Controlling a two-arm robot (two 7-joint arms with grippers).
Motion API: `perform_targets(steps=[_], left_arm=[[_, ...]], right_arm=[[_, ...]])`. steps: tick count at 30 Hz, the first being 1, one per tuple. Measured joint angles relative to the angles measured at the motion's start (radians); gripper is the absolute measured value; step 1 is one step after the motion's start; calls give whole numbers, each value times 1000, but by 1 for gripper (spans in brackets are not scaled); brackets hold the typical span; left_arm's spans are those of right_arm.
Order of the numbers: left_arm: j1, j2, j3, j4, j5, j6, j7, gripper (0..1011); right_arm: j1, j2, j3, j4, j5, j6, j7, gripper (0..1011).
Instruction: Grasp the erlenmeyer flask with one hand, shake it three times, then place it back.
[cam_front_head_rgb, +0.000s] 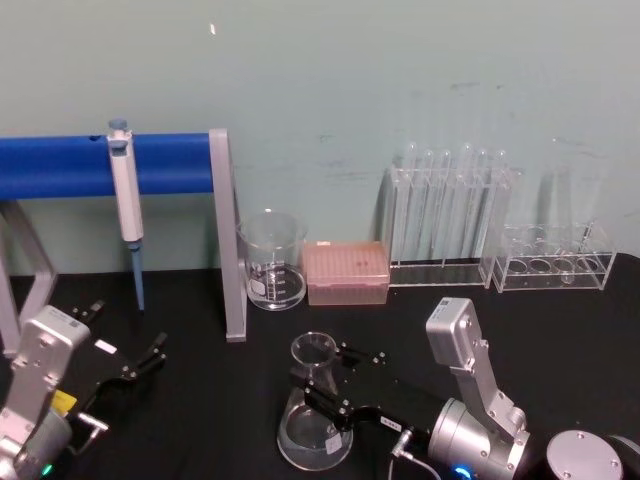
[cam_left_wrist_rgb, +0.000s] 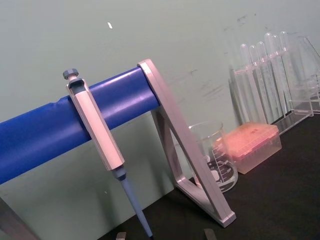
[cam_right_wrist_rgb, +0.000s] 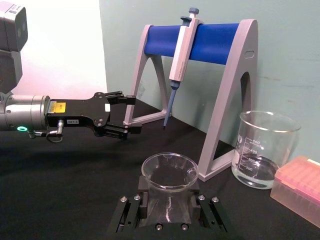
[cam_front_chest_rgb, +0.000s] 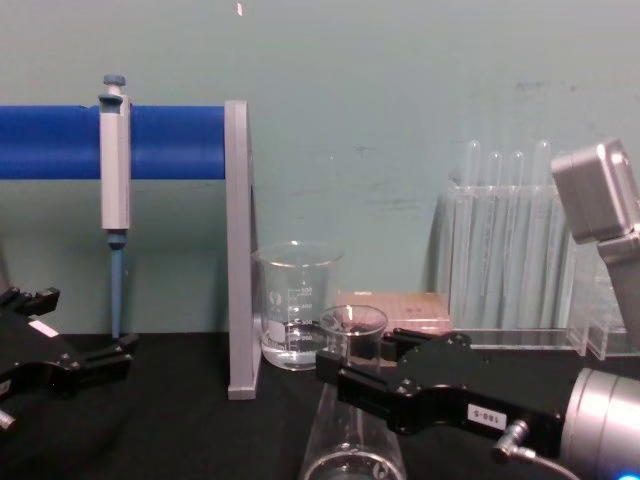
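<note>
A: Glassware?
B: Flask (cam_front_head_rgb: 315, 415), clear smooth glass, glossy. Beaker (cam_front_head_rgb: 271, 260) near the table's back edge, the same glass with a white printed scale. Test tubes (cam_front_head_rgb: 452, 195), thin clear glass, in racks (cam_front_head_rgb: 550, 268) of clear glossy plastic.

A: Plastics?
B: Tip box (cam_front_head_rgb: 346, 272), translucent pinkish plastic. Pipette (cam_front_head_rgb: 126, 205), smooth white and blue plastic.

A: Metal?
B: Stand (cam_front_head_rgb: 226, 240), matt grey frame, with a blue satin bar. Right gripper (cam_front_head_rgb: 335, 385), matt black with small screws, on a brushed silver wrist. Left gripper (cam_front_head_rgb: 140, 368), matt black.

A: Table (cam_front_head_rgb: 200, 400)?
B: Matt black top.
</note>
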Motion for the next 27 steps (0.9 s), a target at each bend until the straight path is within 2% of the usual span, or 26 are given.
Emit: perform_targets(steps=[10, 27], left_arm=[[0, 0, 0, 0, 0, 0, 0, 1001], [0, 0, 0, 0, 0, 0, 0, 1001]], right_arm=[[-1, 0, 1, 0, -1, 0, 0, 469], [-1, 0, 1, 1, -3, 1, 0, 944]])
